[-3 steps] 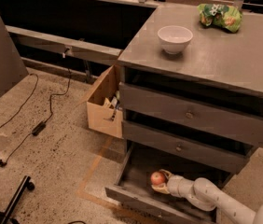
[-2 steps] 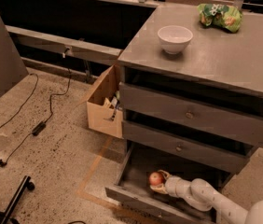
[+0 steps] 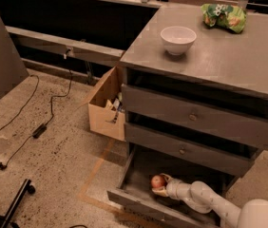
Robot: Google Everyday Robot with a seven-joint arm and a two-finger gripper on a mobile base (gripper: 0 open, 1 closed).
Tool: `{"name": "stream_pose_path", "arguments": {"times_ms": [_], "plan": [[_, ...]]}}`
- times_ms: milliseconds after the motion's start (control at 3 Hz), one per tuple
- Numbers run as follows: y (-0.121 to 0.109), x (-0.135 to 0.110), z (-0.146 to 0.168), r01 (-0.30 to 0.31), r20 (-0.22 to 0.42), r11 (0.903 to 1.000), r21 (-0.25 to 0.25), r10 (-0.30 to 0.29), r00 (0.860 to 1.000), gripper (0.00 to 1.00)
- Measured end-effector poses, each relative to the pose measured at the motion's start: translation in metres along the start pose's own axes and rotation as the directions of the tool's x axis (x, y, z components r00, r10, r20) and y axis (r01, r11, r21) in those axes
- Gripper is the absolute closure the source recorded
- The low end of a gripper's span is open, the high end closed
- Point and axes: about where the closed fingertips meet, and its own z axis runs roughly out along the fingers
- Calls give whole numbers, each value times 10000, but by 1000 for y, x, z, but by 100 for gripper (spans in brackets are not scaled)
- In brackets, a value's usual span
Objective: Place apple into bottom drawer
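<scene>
The apple (image 3: 157, 180) sits low inside the open bottom drawer (image 3: 133, 202), near the middle of its tray and close behind the flat front. The claw (image 3: 157, 185) is opening around the apple, one pale finger over it and one under, with the arm reaching in from the right.

The step in hand looks like the set-down: the apple is in the drawer and being let go. The next move calls for the claw to finish releasing it onto the drawer floor, then lift away without rolling it.

Compared with a second ago, apple and claw are a touch further left in the drawer, and the grip has opened. On the desk (image 3: 229, 70) above, the white bowl (image 3: 177, 39) and green snack bag (image 3: 224, 17) are where they were.
</scene>
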Motion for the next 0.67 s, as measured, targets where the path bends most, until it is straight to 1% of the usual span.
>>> {"name": "stream_pose_path", "arguments": {"times_ms": [333,667], "plan": [[-2,9,8,-239,-203,9997,-57,238,9995,12],[0,14,13,-438,-353,9990,-134,433,9984,0]]}}
